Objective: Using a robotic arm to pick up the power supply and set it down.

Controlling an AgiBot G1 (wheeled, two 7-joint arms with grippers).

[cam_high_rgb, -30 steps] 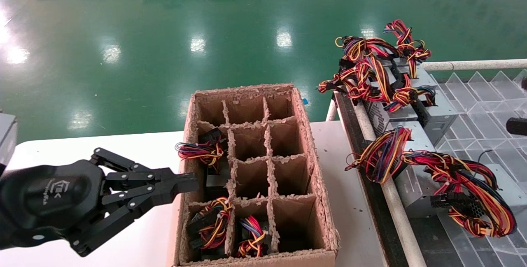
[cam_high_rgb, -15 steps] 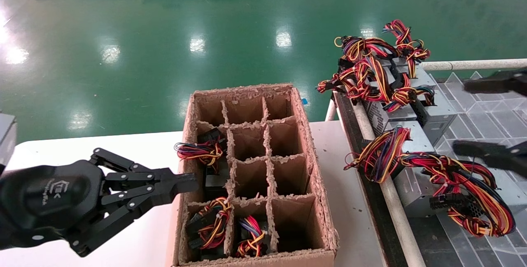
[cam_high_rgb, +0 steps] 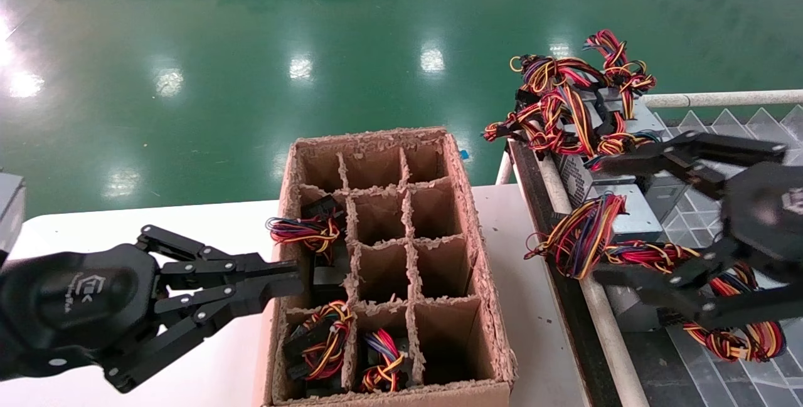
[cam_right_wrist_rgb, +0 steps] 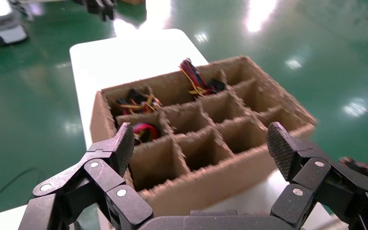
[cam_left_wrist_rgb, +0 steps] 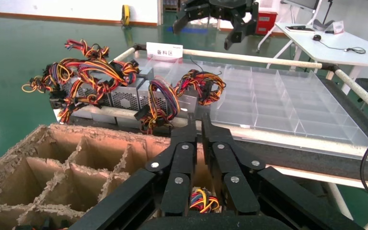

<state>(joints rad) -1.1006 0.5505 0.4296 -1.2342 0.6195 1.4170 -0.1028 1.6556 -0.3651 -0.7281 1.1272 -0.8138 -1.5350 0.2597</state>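
The power supply (cam_high_rgb: pixel 627 313) is a silver-grey box on the clear tray at the right. Its long red, yellow and black wire bundle (cam_high_rgb: pixel 734 338) trails toward me. In the left wrist view the power supply (cam_left_wrist_rgb: pixel 191 103) lies on the tray with nothing touching it. My right gripper (cam_high_rgb: pixel 599 219) hangs open above it, jaws spread wide and empty, and it points at the cardboard box (cam_right_wrist_rgb: pixel 211 158) in the right wrist view, where that gripper (cam_right_wrist_rgb: pixel 202 148) holds nothing. My left gripper (cam_high_rgb: pixel 295 275) is shut and empty at the box's left wall.
The cardboard box (cam_high_rgb: pixel 486 269) has divided cells, three holding wired units (cam_high_rgb: pixel 310 231). A cluster of grey boxes with knotted wires (cam_high_rgb: pixel 583 106) sits at the tray's far corner. A white rail (cam_high_rgb: pixel 602 319) edges the clear tray (cam_high_rgb: pixel 740 156). The white table (cam_high_rgb: pixel 157 225) lies left.
My right gripper has come in from the right edge and moved left over the tray, jaws open. The left gripper has barely shifted.
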